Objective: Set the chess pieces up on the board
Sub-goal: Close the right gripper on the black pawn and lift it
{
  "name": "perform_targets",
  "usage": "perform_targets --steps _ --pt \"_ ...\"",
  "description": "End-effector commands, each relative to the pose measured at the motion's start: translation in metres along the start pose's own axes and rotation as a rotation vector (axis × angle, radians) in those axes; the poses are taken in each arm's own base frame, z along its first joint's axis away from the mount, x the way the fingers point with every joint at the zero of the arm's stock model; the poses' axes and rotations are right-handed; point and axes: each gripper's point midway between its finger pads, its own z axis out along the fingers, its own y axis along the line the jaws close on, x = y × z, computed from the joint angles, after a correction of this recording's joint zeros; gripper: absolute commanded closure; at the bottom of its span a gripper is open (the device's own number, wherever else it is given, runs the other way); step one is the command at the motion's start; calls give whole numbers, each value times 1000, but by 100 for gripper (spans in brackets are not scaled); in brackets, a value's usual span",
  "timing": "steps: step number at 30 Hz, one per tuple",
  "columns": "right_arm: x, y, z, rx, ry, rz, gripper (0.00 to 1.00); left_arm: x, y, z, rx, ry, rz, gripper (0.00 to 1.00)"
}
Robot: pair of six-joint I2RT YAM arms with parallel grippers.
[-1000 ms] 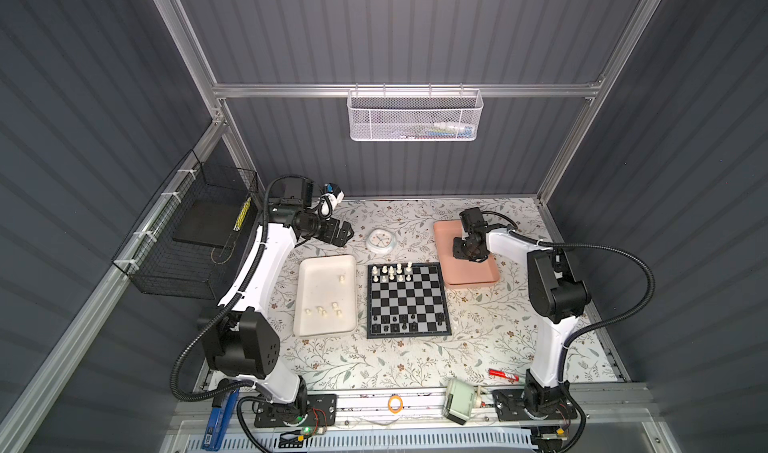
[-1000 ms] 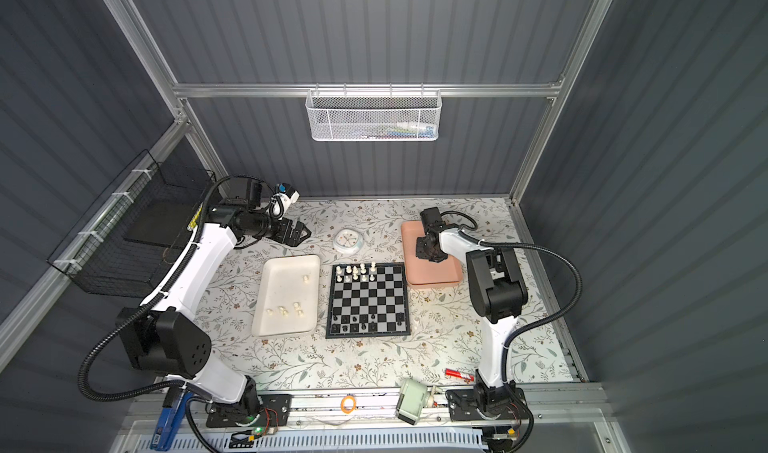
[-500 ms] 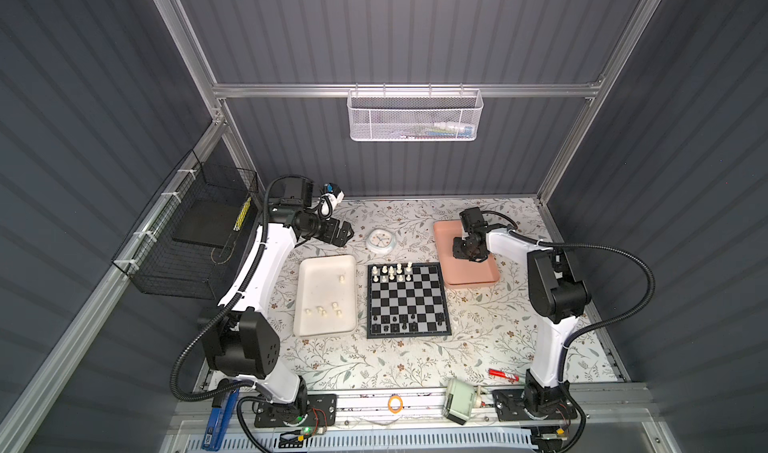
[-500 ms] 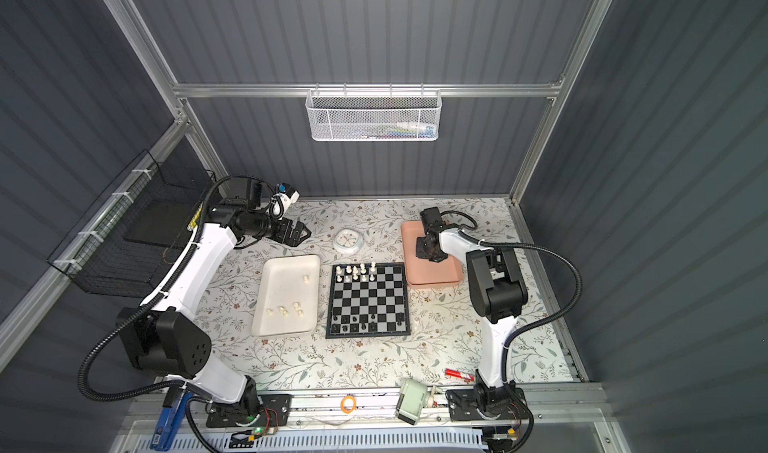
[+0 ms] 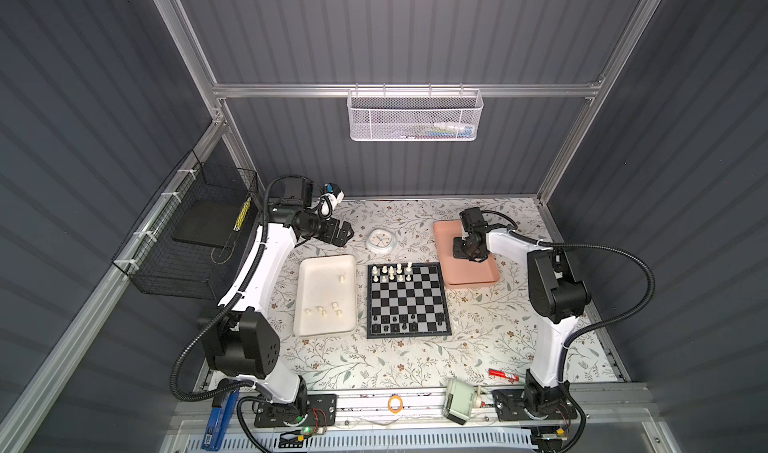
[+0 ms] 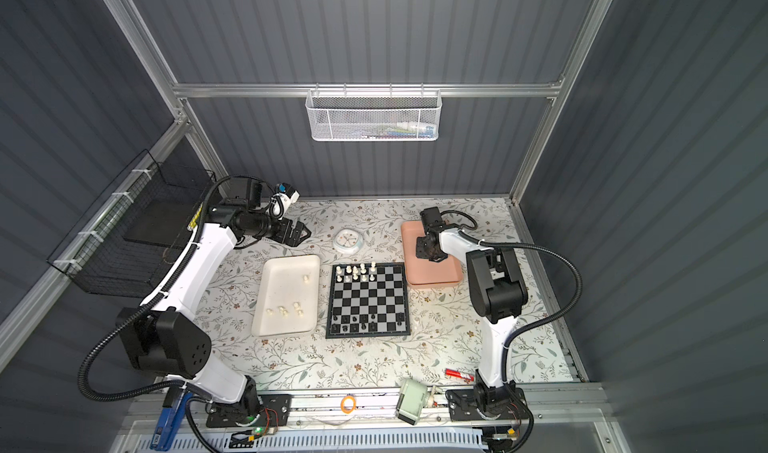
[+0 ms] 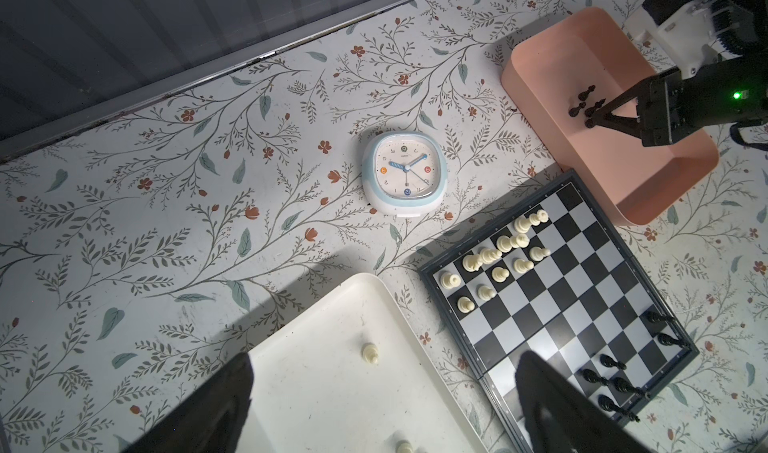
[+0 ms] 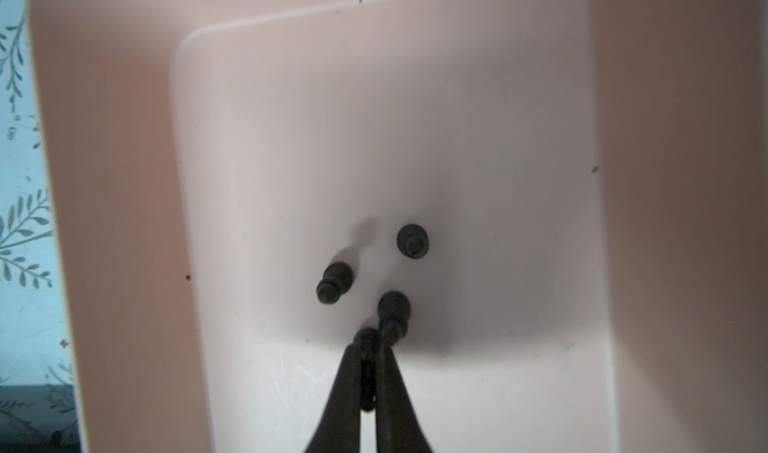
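Right end effector (image 8: pixel 368 343) pinches a black chess piece (image 8: pixel 365 338) in the pink tray (image 8: pixel 124 181); left end effector (image 5: pixel 343 235) spread wide.

1. In both top views my right arm hides the black pieces in the pink tray (image 5: pixel 473 278).
2. My wrist view blurs the piece between my right gripper (image 8: pixel 369 347) tips; its kind is unreadable.
3. The picture's edge cuts off my left fingers (image 7: pixel 552 409).
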Motion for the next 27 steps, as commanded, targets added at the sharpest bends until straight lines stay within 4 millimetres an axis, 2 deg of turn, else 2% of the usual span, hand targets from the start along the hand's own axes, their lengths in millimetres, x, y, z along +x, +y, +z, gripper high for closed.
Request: perform_targets --steps 1,9,22,27 --pt "1 -3 3 11 7 -6 95 1 -7 -4 17 0 -5 0" --pt "8 0 -8 19 13 -30 95 1 -6 -5 7 -3 3 0" --pt "22 13 -45 12 4 -88 95 0 -5 -6 3 -9 4 1" --pt "37 24 -63 1 10 -123 95 -1 -4 -6 0 -13 -1 0"
